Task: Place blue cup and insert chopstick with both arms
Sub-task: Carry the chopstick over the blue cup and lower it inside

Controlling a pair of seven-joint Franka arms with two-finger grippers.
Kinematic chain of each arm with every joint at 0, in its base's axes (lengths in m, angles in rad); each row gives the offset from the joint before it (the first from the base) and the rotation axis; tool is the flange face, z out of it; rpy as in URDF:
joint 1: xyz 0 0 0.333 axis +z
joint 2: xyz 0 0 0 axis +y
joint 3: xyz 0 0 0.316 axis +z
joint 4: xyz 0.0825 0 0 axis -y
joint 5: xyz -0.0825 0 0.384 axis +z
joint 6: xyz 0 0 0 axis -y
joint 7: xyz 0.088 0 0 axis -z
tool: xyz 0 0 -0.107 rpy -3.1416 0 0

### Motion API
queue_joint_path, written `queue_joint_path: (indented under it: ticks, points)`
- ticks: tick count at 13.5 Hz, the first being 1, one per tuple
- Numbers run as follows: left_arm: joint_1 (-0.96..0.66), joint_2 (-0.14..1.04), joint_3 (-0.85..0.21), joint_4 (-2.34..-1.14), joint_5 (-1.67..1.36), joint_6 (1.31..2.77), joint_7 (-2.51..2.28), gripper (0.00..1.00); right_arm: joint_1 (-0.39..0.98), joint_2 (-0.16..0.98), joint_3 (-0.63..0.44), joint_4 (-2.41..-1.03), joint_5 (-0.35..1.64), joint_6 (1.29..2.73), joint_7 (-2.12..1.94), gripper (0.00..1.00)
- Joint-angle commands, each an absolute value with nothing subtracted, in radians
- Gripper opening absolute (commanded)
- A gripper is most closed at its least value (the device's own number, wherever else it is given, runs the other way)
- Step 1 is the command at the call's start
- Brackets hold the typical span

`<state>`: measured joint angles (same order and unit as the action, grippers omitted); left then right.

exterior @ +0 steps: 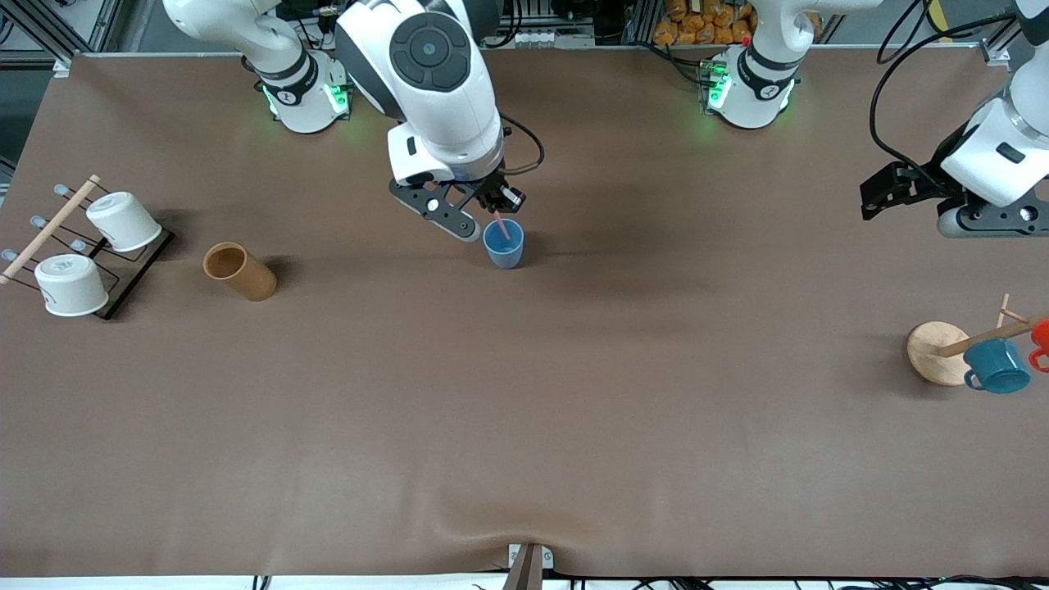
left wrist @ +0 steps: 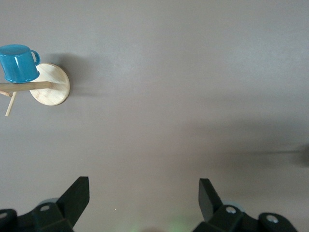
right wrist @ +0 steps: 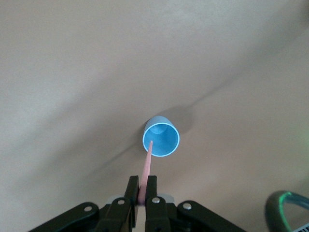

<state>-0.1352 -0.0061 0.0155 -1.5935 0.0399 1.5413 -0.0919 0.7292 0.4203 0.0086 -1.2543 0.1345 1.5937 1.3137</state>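
- The cup (exterior: 503, 243) stands upright mid-table, mouth up to take the stick.
- The right gripper (right wrist: 143, 189) hangs over it, pinching the chopstick (right wrist: 147, 166) by its upper end so the tip points into the mouth.
- The left gripper (left wrist: 144, 197), fingers wide and empty, waits over bare table toward the left arm's end.
- Both the right wrist view and the front view show the tip lined up inside the rim.

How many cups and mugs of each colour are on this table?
White cups: 2
Brown cup: 1
Light-blue cup: 1
Teal mug: 1
Red mug, partly cut off at the picture's edge: 1
Total: 6
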Motion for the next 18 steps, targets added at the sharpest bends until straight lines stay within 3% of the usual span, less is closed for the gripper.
queue_joint_path:
  ticks: [1, 9, 10, 11, 12, 18]
  points:
    - [-0.138, -0.012, 0.017, -1.598, 0.025, 1.554, -0.084, 1.0, 0.755, 0.402, -0.003, -1.295, 0.109, 1.604, 1.333, 0.0]
    - [-0.14, -0.003, 0.015, -1.598, 0.032, 1.554, -0.084, 1.0, 0.802, 0.407, -0.003, -1.397, 0.071, 1.697, 1.335, 0.0]
    - [-0.14, -0.003, 0.015, -1.598, 0.032, 1.554, -0.084, 1.0, 0.804, 0.407, -0.003, -1.399, 0.071, 1.697, 1.335, 0.07]
    - [-0.141, -0.003, 0.015, -1.598, 0.032, 1.554, -0.084, 1.0, 0.799, 0.408, -0.005, -1.401, 0.071, 1.697, 1.333, 0.44]
    - [-0.141, -0.002, 0.015, -1.598, 0.032, 1.554, -0.084, 1.0, 0.793, 0.41, -0.005, -1.401, 0.071, 1.695, 1.333, 0.99]
    - [-0.141, 0.005, 0.009, -1.597, 0.034, 1.554, -0.084, 1.0, 0.766, 0.384, -0.009, -1.382, 0.075, 1.684, 1.315, 1.0]
